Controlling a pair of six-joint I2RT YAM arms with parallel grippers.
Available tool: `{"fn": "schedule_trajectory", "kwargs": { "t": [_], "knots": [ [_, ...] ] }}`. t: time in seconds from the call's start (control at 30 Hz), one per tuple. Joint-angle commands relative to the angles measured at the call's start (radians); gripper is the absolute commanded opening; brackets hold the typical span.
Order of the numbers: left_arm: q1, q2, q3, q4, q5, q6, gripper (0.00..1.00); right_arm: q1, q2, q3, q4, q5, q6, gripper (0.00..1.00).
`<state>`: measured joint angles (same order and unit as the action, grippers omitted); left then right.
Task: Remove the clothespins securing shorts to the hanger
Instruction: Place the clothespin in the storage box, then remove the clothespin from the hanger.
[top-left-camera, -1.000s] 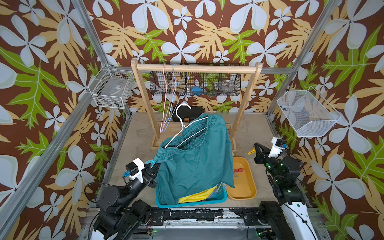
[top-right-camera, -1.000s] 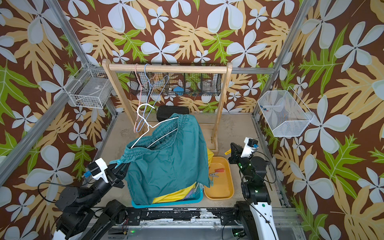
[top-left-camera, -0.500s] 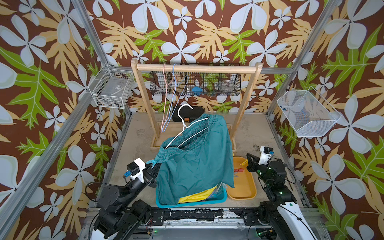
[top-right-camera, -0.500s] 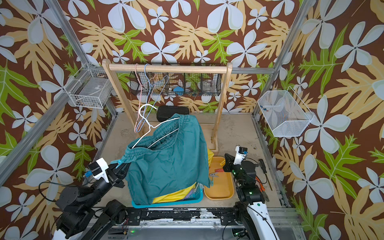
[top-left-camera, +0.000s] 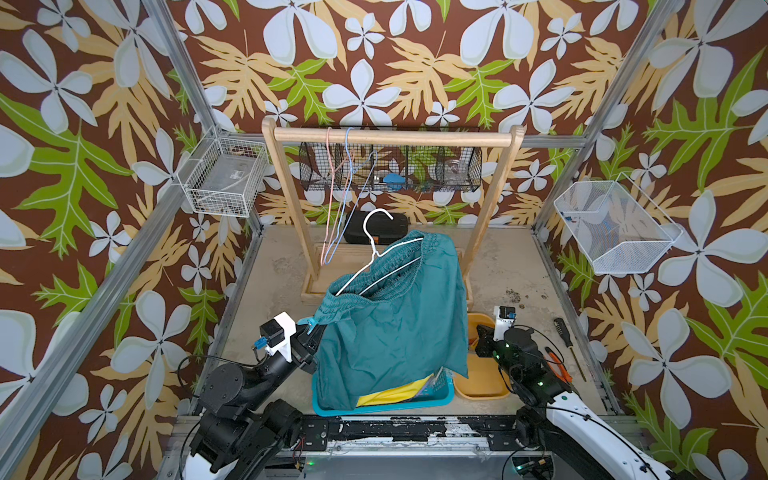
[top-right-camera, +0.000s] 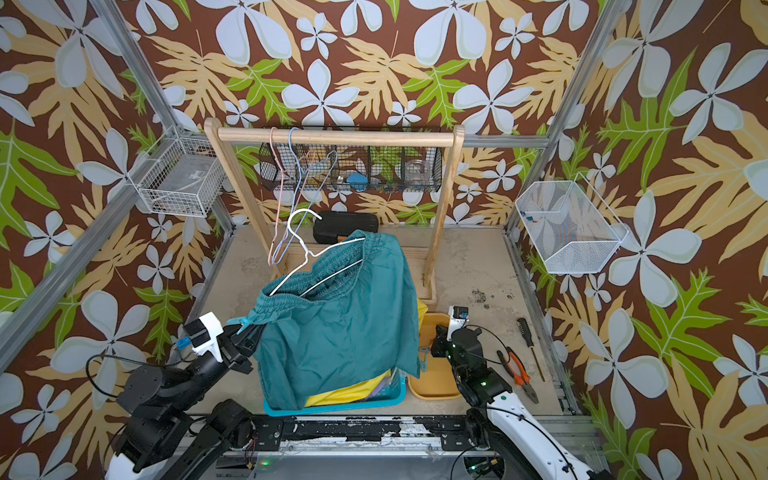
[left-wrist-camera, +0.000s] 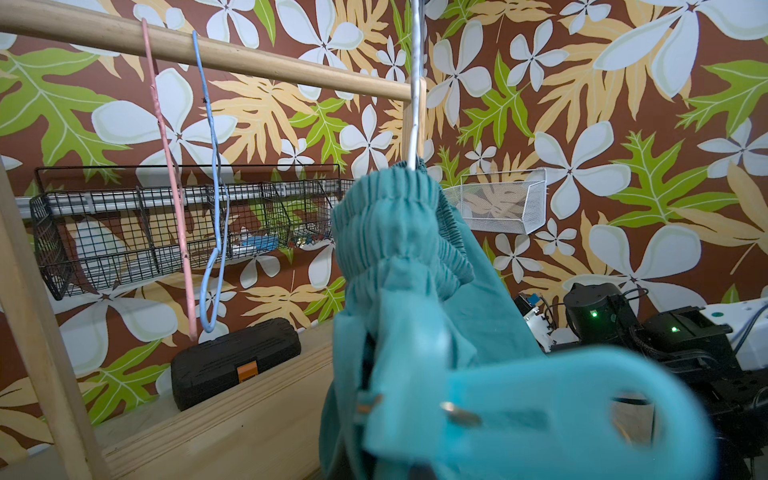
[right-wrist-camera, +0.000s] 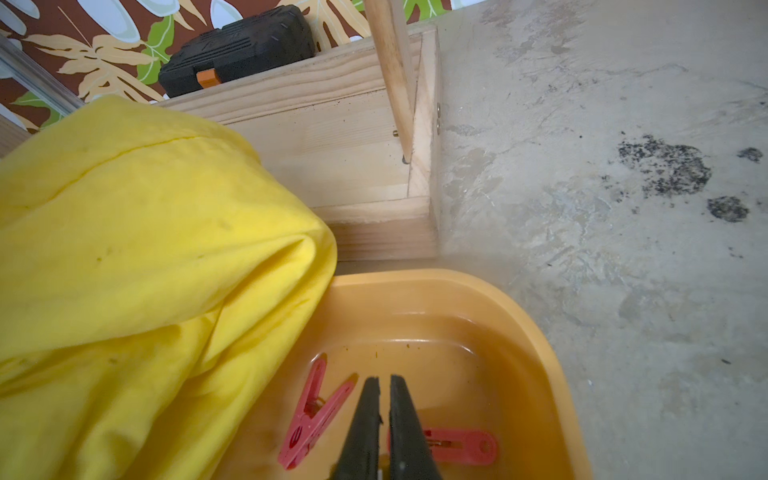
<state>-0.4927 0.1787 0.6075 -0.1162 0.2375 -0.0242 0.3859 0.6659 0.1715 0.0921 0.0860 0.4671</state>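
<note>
Teal shorts (top-left-camera: 395, 332) (top-right-camera: 340, 332) hang by their waistband from a white hanger (top-left-camera: 376, 232) (top-right-camera: 303, 232), draped over a teal basket (top-left-camera: 374, 409). My left gripper (top-left-camera: 309, 328) (top-right-camera: 245, 328) is shut on a light blue clothespin (left-wrist-camera: 540, 415) (top-left-camera: 305, 321) clipped at the waistband's left end (left-wrist-camera: 399, 232). My right gripper (right-wrist-camera: 384, 380) (top-left-camera: 476, 343) is shut on a yellow clothespin, low over an orange tray (right-wrist-camera: 519, 316) (top-right-camera: 432, 386). Two red-pink clothespins (right-wrist-camera: 316, 411) (right-wrist-camera: 457, 446) lie in that tray. Yellow shorts (right-wrist-camera: 145, 249) (top-left-camera: 390, 392) lie in the basket, bulging against the tray.
A wooden rack (top-left-camera: 390, 136) stands behind, with a pink hanger (top-left-camera: 330, 187) and a blue hanger (top-left-camera: 347, 187) on its bar and a black case (top-left-camera: 376, 226) beyond its base. Orange-handled pliers (top-right-camera: 519, 374) and a screwdriver (top-right-camera: 525, 332) lie on the floor right of my right arm. Wire baskets hang on the walls.
My right arm has swung left and down from the right side to sit over the orange tray. The left arm and the shorts have not moved.
</note>
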Motion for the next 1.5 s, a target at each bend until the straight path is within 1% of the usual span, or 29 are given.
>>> {"fn": "schedule_trajectory", "kwargs": {
  "t": [0.0, 0.07, 0.13, 0.23, 0.27, 0.33, 0.4, 0.47, 0.57, 0.67, 0.77, 0.83, 0.9, 1.0, 1.1, 1.13, 1.2, 1.27, 1.33, 1.47],
  "knots": [
    [0.0, 0.0, -0.005, 0.061, 0.002, 0.001, 0.0, 0.0, -0.003, 0.002, 0.04, 0.027, 0.001, 0.26],
    [0.0, 0.001, -0.006, 0.061, 0.003, 0.001, 0.0, -0.001, -0.011, 0.003, 0.031, 0.026, -0.001, 0.41],
    [0.0, 0.002, -0.004, 0.061, 0.004, 0.004, 0.0, 0.0, -0.032, 0.015, 0.012, 0.011, -0.002, 0.5],
    [0.0, 0.004, 0.003, 0.056, 0.005, 0.007, 0.0, 0.0, -0.094, 0.054, -0.031, -0.028, 0.0, 0.6],
    [0.0, 0.005, 0.005, 0.056, 0.005, 0.009, 0.0, 0.0, -0.116, 0.071, -0.044, -0.033, 0.005, 0.62],
    [0.0, 0.007, 0.005, 0.055, 0.006, 0.01, 0.0, 0.0, -0.152, 0.126, -0.089, -0.044, -0.001, 0.62],
    [0.0, 0.01, 0.003, 0.052, 0.012, 0.007, 0.0, 0.0, -0.193, 0.184, -0.106, -0.086, -0.027, 0.62],
    [0.001, 0.018, 0.003, 0.041, 0.026, 0.009, 0.0, 0.0, -0.247, 0.241, -0.07, -0.163, -0.071, 0.61],
    [0.0, 0.04, 0.0, 0.026, 0.061, 0.008, 0.0, 0.0, -0.283, 0.32, 0.0, -0.265, -0.137, 0.56],
    [0.0, 0.069, -0.001, 0.025, 0.117, -0.008, 0.0, 0.0, -0.256, 0.402, 0.033, -0.362, -0.181, 0.55],
    [0.0, 0.087, -0.01, 0.043, 0.126, -0.026, 0.0, -0.001, -0.228, 0.444, 0.117, -0.459, -0.163, 0.54],
    [0.0, 0.096, -0.017, 0.058, 0.131, -0.035, 0.0, -0.001, -0.203, 0.458, 0.178, -0.504, -0.15, 0.54],
    [0.0, 0.109, -0.017, 0.067, 0.146, -0.046, 0.0, 0.003, -0.168, 0.484, 0.195, -0.516, -0.157, 0.53],
    [0.0, 0.125, -0.011, 0.077, 0.154, -0.064, 0.0, 0.029, -0.111, 0.558, 0.143, -0.493, -0.228, 0.51],
    [0.0, 0.125, -0.014, 0.102, 0.154, -0.077, 0.0, 0.087, -0.048, 0.642, 0.087, -0.44, -0.281, 0.51],
    [0.0, 0.129, -0.017, 0.114, 0.156, -0.082, 0.0, 0.117, -0.022, 0.67, 0.078, -0.435, -0.293, 0.51],
    [0.0, 0.143, -0.019, 0.131, 0.162, -0.09, 0.0, 0.199, 0.018, 0.703, 0.068, -0.376, -0.321, 0.51],
    [0.0, 0.158, -0.018, 0.145, 0.164, -0.1, 0.0, 0.307, 0.038, 0.719, 0.07, -0.268, -0.381, 0.52],
    [0.0, 0.165, -0.02, 0.153, 0.162, -0.103, 0.0, 0.386, 0.055, 0.733, 0.079, -0.179, -0.416, 0.52],
    [0.0, 0.162, -0.023, 0.157, 0.163, -0.097, 0.0, 0.482, 0.121, 0.774, 0.097, -0.143, -0.43, 0.53]
  ]
}}
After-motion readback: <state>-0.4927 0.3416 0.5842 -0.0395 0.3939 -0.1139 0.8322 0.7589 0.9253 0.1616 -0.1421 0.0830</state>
